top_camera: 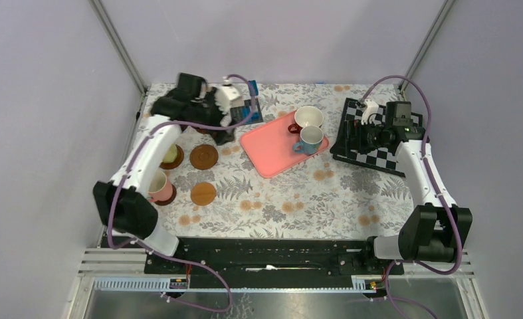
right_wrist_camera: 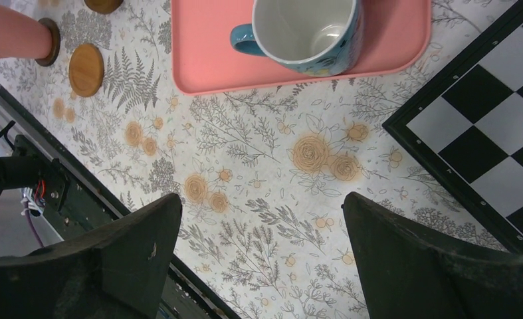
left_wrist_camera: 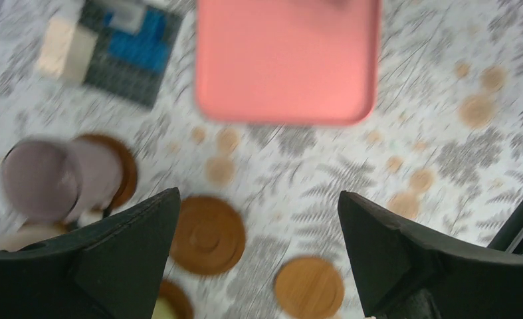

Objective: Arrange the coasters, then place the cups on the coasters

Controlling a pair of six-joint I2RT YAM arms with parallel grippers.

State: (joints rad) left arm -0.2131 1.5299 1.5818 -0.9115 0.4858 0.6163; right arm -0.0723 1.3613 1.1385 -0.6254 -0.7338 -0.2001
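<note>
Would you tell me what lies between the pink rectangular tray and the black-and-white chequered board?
Only bare floral tablecloth; the right wrist view shows it.

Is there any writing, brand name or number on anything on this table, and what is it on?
None: no word, number or sign can be read in any view.
The light blue mug carries a coloured pattern low on its side, no letters that I can make out.
The pink tray, the coasters and the chessboard show no print.
The left wrist view is too blurred to read anything.
</note>
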